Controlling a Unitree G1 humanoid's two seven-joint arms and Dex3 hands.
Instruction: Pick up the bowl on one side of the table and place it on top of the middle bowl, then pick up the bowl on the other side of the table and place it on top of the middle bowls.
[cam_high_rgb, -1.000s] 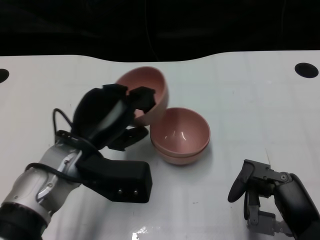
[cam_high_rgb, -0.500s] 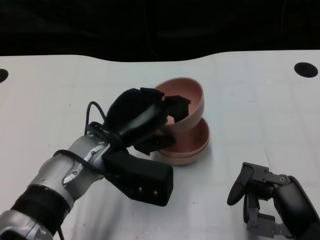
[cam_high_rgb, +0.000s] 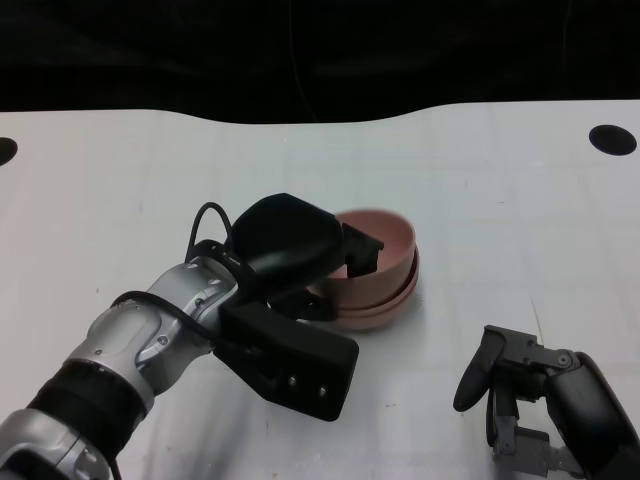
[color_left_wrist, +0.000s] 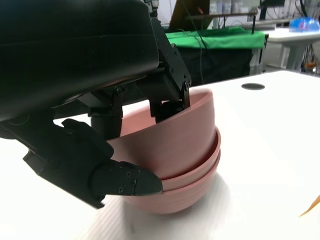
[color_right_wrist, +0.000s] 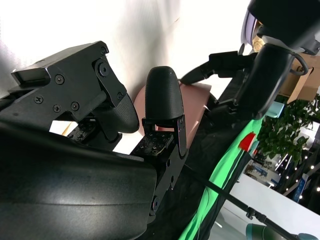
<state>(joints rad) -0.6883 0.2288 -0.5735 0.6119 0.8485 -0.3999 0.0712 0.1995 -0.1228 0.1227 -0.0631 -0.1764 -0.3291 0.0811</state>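
Note:
A pink bowl (cam_high_rgb: 388, 238) sits slightly tilted inside the pink middle bowls (cam_high_rgb: 385, 308) near the table's centre. My left hand (cam_high_rgb: 290, 245) grips its near-left rim. In the left wrist view the fingers (color_left_wrist: 170, 82) hook over the rim of the top bowl (color_left_wrist: 185, 135) and the thumb (color_left_wrist: 107, 175) presses its outer wall, with two lower bowl rims (color_left_wrist: 192, 182) showing beneath. My right hand (cam_high_rgb: 525, 390) rests at the lower right, empty with its fingers apart. Its wrist view shows its fingers (color_right_wrist: 162, 100) and a sliver of pink bowl (color_right_wrist: 195, 102) beyond.
The white table (cam_high_rgb: 500, 200) ends at a dark far edge. A black round hole (cam_high_rgb: 612, 139) lies at the far right and another (cam_high_rgb: 5, 150) at the left edge. My left forearm (cam_high_rgb: 150, 340) crosses the table's near-left part.
My left hand has carried the pink bowl to the right and down, from beside the middle bowls to nested inside them. The right hand has stayed put.

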